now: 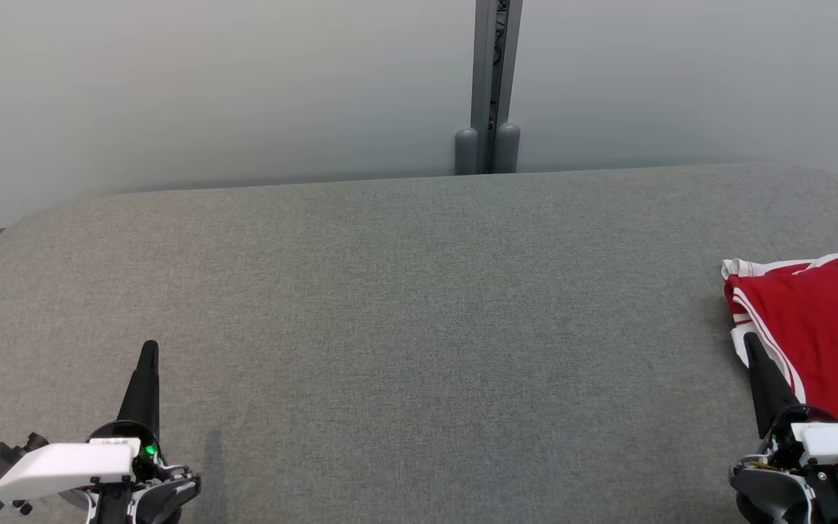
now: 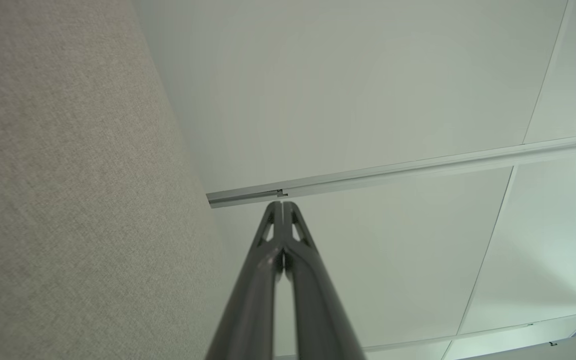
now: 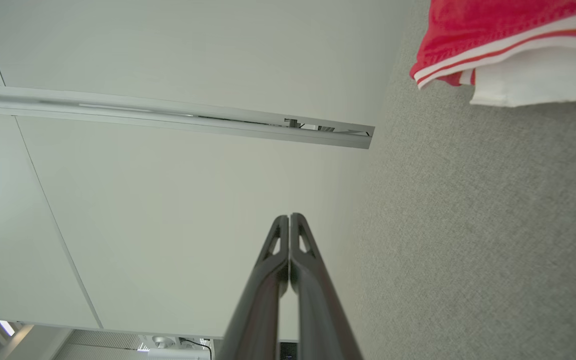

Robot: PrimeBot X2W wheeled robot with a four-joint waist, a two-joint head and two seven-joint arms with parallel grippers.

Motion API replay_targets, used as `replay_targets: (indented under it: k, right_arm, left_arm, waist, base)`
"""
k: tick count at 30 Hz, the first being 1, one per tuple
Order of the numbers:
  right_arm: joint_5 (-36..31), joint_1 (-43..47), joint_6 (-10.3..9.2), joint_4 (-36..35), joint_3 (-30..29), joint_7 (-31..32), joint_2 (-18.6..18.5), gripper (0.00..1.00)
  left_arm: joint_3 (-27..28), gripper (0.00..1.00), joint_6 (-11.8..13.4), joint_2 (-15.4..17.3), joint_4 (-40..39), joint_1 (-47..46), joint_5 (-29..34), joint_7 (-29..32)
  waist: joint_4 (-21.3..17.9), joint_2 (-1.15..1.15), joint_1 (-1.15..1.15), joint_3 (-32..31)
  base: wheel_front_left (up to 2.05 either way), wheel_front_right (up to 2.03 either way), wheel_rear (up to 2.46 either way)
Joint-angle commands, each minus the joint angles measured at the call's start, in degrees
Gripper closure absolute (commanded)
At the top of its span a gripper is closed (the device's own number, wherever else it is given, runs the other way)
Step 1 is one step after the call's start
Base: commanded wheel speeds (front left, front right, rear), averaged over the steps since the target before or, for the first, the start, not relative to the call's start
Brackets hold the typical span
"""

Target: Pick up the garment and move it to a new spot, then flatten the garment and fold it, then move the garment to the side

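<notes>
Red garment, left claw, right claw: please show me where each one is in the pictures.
red garment (image 1: 830,342): head view, middle of its red cloth.
left claw (image 1: 150,349): head view, tips of its closed fingers.
right claw (image 1: 748,339): head view, tips of its closed fingers.

You have one garment (image 1: 826,335) and one table (image 1: 419,327) before you. You have two grippers, the left gripper (image 1: 150,349) and the right gripper (image 1: 751,342), each with two fingers (image 2: 313,280). Behind, you see two wall panels (image 1: 208,87) and one post (image 1: 494,73) with two caps (image 1: 466,151).
</notes>
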Motion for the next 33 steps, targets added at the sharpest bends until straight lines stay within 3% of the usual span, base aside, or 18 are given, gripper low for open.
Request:
replay_targets:
  k: [1, 13, 33]
  right_arm:
    - [1.3, 0.0, 0.01, -0.7, -0.4, 0.4, -0.5, 1.0]
    - [5.8, 0.1, 0.01, -1.4, -0.9, 1.4, -0.6, 1.0]
    - [5.6, 0.1, 0.01, -1.4, -0.9, 1.5, -0.6, 1.0]
  left_arm:
    - [0.4, 1.0, -0.5, 0.3, -0.6, -1.2, -1.3, 0.3]
    - [0.8, 1.0, -1.0, 0.4, -1.4, -1.5, -5.4, 1.4]
    - [0.8, 1.0, -0.9, 0.4, -1.3, -1.3, -5.4, 1.5]
  waist:
    - [0.0, 0.0, 0.0, 0.0]
    - [0.3, 0.0, 0.0, 0.1]
    - [0.3, 0.0, 0.0, 0.1]
  base:
    - [0.0, 0.0, 0.0]
    - [0.0, 0.0, 0.0]
    - [0.0, 0.0, 0.0]
